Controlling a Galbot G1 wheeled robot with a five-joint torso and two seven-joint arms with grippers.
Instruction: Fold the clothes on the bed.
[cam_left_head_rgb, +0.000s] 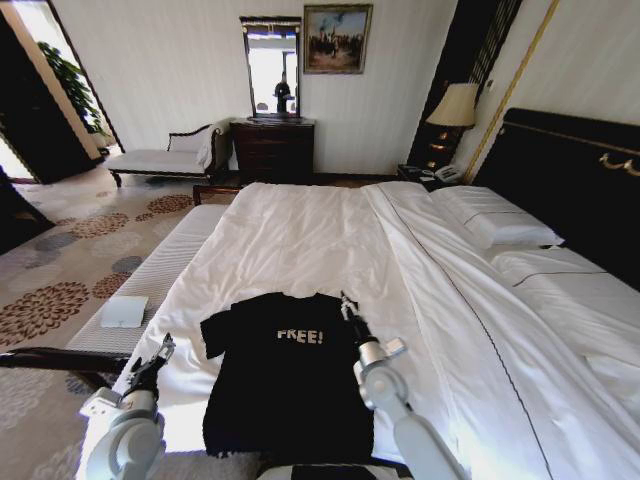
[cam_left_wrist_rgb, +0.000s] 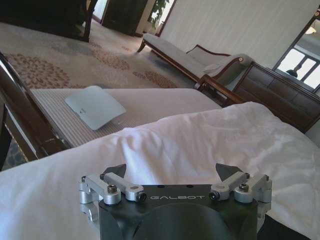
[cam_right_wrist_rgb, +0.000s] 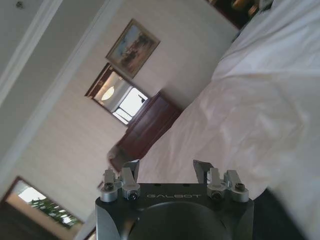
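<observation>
One black T-shirt is spread on the bed, flanked by left gripper and right gripper, jaws spread.

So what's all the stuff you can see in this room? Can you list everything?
T-shirt: one, black with white FREE! lettering, spread flat on the bed's near end.
Bed: one, white duvet, dark headboard, fills the middle.
Pillows: white, by the headboard; count unclear.
Bench: one, long, white, beside the bed.
Flat pad: one, white, on the bench.
Chaise: one, white with dark wood, by the far wall.
Dresser: one, dark wood, far wall.
Mirror: one, above the dresser.
Painting: one, framed.
Lamp: one, cream shade.
Left gripper: open, left of the shirt.
Right gripper: open, at the shirt's right shoulder.
</observation>
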